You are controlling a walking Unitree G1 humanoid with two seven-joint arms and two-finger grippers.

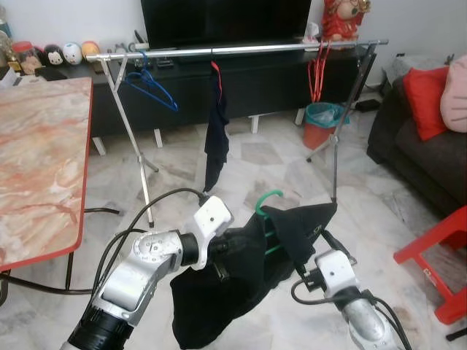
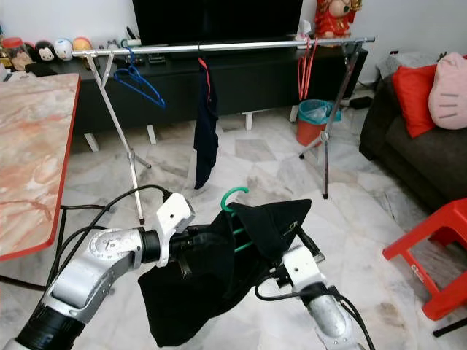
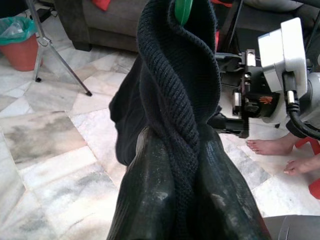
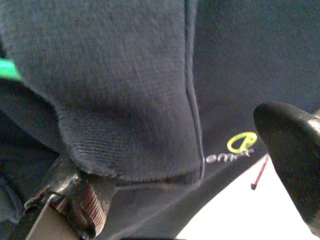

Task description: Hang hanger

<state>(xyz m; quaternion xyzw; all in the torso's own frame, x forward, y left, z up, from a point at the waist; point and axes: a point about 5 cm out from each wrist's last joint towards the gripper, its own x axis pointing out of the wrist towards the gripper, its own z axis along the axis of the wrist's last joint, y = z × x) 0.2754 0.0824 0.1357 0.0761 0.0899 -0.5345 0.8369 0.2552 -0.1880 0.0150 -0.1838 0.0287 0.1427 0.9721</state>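
A green hanger (image 1: 268, 197) carries a dark garment (image 1: 241, 284) low in front of me, its hook sticking up above the cloth. My left gripper (image 3: 181, 142) is shut on a twisted fold of that garment, at its left side. My right gripper (image 1: 315, 246) reaches up under the garment's right side. In the right wrist view its fingers (image 4: 292, 145) stand apart, with a fold of the cloth between them. Beyond stands the clothes rack, its silver rail (image 1: 248, 49) running across the room. A blue hanger (image 1: 149, 84) and another dark garment (image 1: 215, 124) hang on it.
Red hangers (image 1: 316, 69) hang at the rail's right end, above an orange bin (image 1: 319, 125). A marble-patterned table (image 1: 36, 160) is on my left, with a dark sofa (image 1: 416, 146) and a red stool (image 1: 445, 248) on my right. A person's bare feet (image 3: 270, 146) stand nearby.
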